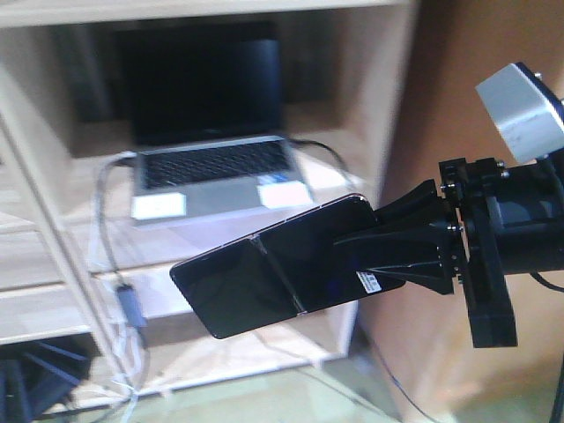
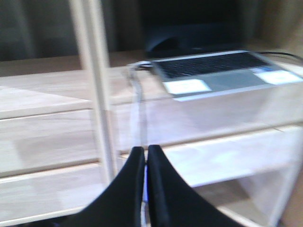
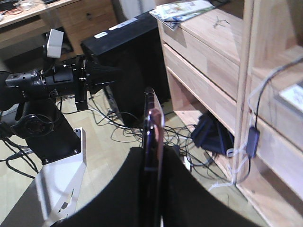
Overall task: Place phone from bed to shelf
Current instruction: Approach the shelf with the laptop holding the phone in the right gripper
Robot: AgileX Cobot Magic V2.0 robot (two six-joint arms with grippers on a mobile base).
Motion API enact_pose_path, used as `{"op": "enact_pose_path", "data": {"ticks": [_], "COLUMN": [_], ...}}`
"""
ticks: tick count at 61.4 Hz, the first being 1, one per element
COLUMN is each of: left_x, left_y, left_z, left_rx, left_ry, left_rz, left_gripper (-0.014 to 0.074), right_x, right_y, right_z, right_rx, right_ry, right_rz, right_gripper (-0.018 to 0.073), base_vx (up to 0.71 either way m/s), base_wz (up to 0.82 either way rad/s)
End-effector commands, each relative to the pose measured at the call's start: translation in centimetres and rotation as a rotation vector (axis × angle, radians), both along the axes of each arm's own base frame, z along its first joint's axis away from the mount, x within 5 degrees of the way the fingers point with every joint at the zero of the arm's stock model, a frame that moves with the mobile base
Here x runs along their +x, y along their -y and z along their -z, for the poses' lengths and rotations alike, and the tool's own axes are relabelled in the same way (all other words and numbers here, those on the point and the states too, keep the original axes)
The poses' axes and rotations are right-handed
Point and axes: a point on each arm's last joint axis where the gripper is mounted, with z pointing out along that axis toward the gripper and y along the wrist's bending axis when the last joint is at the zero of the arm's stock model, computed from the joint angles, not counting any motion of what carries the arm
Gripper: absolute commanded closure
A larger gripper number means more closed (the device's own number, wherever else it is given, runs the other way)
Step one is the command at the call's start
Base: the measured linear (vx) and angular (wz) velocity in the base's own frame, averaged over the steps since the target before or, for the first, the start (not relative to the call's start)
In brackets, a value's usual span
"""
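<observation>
Pale wood shelf [image 1: 35, 256] fills the background; one compartment holds an open grey laptop [image 1: 220, 172]. Right hand [image 1: 374, 256] grips the phone [image 1: 247, 282] by one end, in air just before the shelf. Left hand [image 2: 146, 158] closed, empty.

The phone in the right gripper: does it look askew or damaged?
Askew, yes: the phone is clamped by one end only in the right gripper, and its free end slants down, in front of the shelf. The line across its middle looks like a seam; I see no damage.
</observation>
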Motion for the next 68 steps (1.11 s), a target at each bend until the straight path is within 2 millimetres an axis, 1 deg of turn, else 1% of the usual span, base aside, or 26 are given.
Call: {"op": "enact_pose_path", "data": {"ticks": [1, 17, 31, 68], "left_x": [0.08, 0.08, 0.08, 0.08], "left_y": [-0.06, -0.06, -0.06, -0.06], "left_z": [-0.60, -0.60, -0.60, -0.60], "left_rx": [-0.011, -0.011, -0.011, -0.011], "left_ry": [0.075, 0.075, 0.075, 0.075], "left_rz": [-0.007, -0.007, -0.007, -0.007], "left_gripper": [0.0596, 0.0596, 0.0596, 0.0596], "right_x": [-1.04, -1.04, -1.03, -1.03], "right_y": [-0.24, -0.24, -0.24, -0.24], "right_z": [-1.93, -1.93, -1.93, -1.93], "right_rx": [0.104, 0.104, 0.104, 0.104], "right_ry": [0.009, 0.009, 0.009, 0.009], "right_rz": [-0.058, -0.058, -0.057, -0.057], "right_gripper": [0.0560, 0.0560, 0.0560, 0.0560], "base_vx": [0.28, 0.26, 0.21, 0.14], "base_wz": [0.40, 0.37, 0.21, 0.01]}}
